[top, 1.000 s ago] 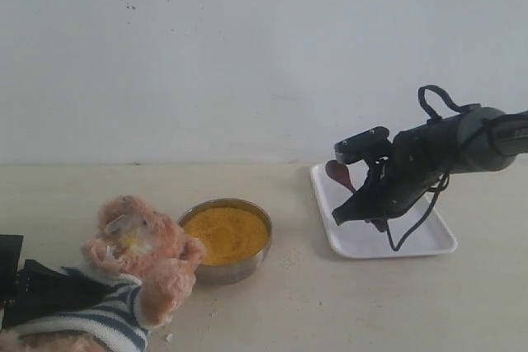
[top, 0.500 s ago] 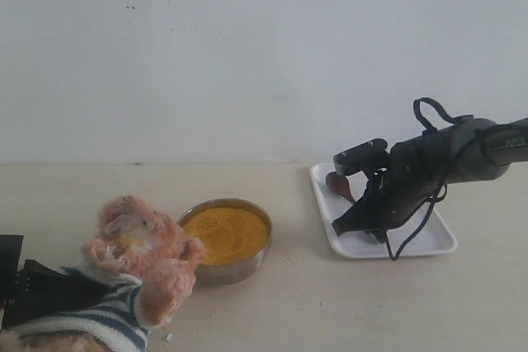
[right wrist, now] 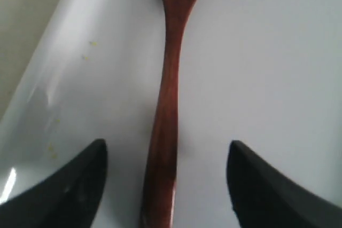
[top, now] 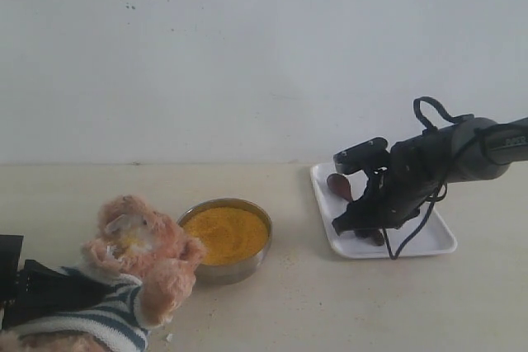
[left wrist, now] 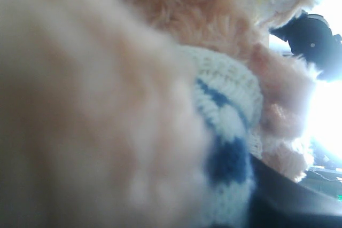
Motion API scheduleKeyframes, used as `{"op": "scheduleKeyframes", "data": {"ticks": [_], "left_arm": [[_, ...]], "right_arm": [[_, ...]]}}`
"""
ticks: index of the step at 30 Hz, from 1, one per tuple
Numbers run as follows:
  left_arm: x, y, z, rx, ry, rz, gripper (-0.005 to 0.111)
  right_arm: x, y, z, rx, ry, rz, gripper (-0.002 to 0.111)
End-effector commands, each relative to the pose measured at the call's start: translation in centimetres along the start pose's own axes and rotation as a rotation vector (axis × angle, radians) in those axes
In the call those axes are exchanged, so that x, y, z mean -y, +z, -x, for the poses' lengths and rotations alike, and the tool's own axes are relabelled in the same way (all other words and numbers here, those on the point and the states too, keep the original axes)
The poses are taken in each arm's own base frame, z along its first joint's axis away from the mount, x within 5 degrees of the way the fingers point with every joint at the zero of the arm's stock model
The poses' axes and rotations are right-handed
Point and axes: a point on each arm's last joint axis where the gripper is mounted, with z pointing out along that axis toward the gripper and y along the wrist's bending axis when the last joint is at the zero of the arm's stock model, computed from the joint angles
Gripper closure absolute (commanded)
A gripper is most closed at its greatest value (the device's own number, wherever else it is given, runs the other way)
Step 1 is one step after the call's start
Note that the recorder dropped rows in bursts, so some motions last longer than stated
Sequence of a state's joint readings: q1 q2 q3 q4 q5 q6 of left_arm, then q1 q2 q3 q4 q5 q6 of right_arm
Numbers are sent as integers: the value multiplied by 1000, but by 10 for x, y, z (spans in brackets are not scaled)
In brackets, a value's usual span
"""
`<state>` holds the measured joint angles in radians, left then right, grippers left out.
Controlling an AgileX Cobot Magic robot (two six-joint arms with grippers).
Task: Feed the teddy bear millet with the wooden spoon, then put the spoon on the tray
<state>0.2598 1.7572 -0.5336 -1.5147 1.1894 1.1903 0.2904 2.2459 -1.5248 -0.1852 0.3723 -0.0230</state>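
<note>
The right hand (top: 359, 224) has dropped lower at the right of the frame, and the wooden spoon (top: 338, 185) has come down with it onto the tray (top: 429, 241).
In the right wrist view the spoon's handle lies flat on the white tray between the two dark fingers (right wrist: 75, 185), which stand spread apart and clear of it, so this hand has let go. A few yellow grains dot the tray beside it. At lower left the teddy bear (top: 140, 253) leans by the metal bowl (top: 235, 269) of millet (top: 224, 234) on the counter (top: 330, 311). The left hand (top: 37, 290) is pressed against its striped shirt; I cannot tell whether it grips.
</note>
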Motion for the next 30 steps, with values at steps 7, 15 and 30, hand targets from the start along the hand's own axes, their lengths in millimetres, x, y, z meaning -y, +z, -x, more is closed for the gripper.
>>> {"op": "scheduleKeyframes", "data": {"ticks": [7, 15, 30], "left_arm": [[4, 0, 0, 5, 28, -37, 103], [4, 0, 0, 5, 28, -37, 103], [4, 0, -1, -1, 30, -34, 103]], "right_arm": [[9, -43, 24, 88, 4, -24, 9], [21, -143, 49, 180, 56, -43, 7], [44, -284, 20, 305, 374, -228, 103]]}}
